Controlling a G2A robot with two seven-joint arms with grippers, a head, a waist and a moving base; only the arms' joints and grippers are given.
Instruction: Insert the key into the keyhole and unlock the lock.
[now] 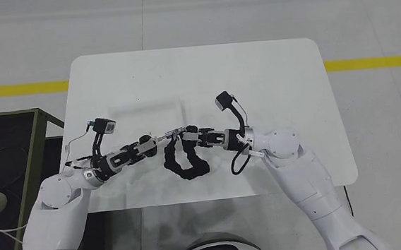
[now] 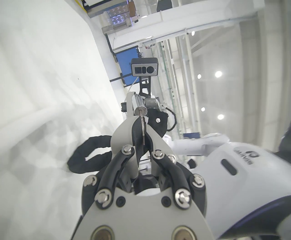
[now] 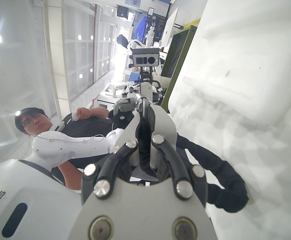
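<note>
— Where is the lock?

— The lock (image 1: 176, 135) is held up over the worktop (image 1: 253, 71), between the two arms and near the middle of the edge closest to the robot. The right jaws are drawn in tight on its body, with its black sleeve pinched between them.

— And the key?

— The key (image 2: 143, 129) is flat and silver. It sits edge-on in the left jaws, which are clamped on it with no gap showing. Its blade points straight at the keyhole (image 2: 141, 111) in the round metal face of the cylinder. The tip is at the slot, but I cannot tell how deep it sits.

— What about the cable?

— The black fabric-covered cable (image 1: 184, 165) loops down from the lock toward the worktop, just inside that same edge. I cannot tell whether it rests on the surface.

— Any writing?

— There is dark print on the white shell (image 2: 246, 156) of the robot's body. I leave it unread.

— Any containers?

— An olive-framed bin (image 1: 18, 146) stands beside the worktop's left edge. It is dark inside, and I cannot make out what it holds.
</note>
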